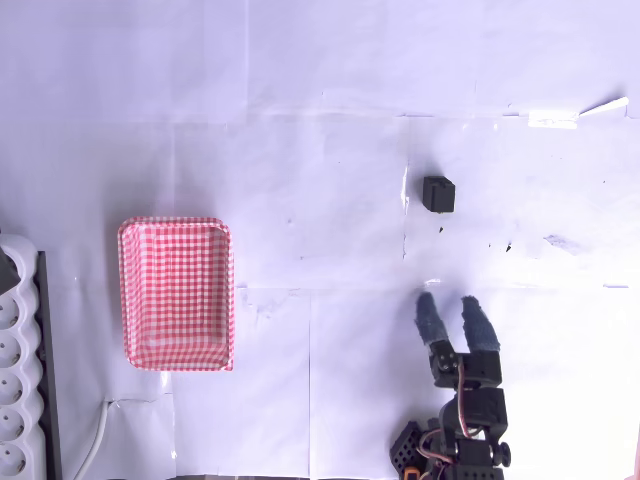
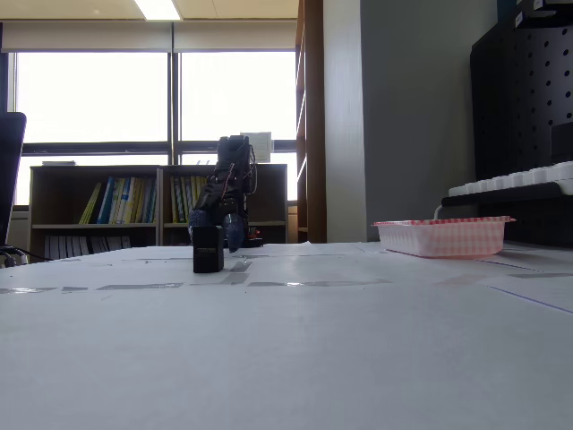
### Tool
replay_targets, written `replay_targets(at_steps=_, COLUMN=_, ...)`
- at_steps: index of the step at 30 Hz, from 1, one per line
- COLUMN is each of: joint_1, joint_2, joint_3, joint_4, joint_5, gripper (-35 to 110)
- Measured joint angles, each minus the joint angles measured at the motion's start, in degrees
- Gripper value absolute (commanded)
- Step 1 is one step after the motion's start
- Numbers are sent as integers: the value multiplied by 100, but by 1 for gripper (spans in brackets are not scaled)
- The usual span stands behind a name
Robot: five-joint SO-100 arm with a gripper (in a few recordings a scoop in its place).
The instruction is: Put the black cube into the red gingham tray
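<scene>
The black cube [image 1: 438, 194] rests on the white table at upper right in the overhead view; in the fixed view the black cube [image 2: 208, 249] stands in front of the arm. The red gingham tray [image 1: 177, 293] lies empty at the left; in the fixed view the red gingham tray [image 2: 443, 236] sits at the right. My gripper [image 1: 450, 308] is open below the cube, its blue fingers [image 1: 430, 317] pointing toward the cube, well short of it, nothing between them. The gripper [image 2: 218, 222] shows behind the cube in the fixed view.
A white power strip [image 1: 18, 370] with a cable lies along the left edge beside the tray. Tape strips [image 1: 552, 119] mark the paper at upper right. The arm's base [image 1: 455, 450] sits at the bottom edge. White table spreads between cube and tray.
</scene>
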Motion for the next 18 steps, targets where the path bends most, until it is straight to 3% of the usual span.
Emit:
replay_targets(at_steps=3, joint_1=-105, joint_2=712, joint_3=176, joint_4=-694, joint_5=-62, gripper=53)
replay_targets(at_steps=18, joint_1=-88, joint_2=4219, joint_3=2399, joint_4=-2707, joint_5=114, gripper=59)
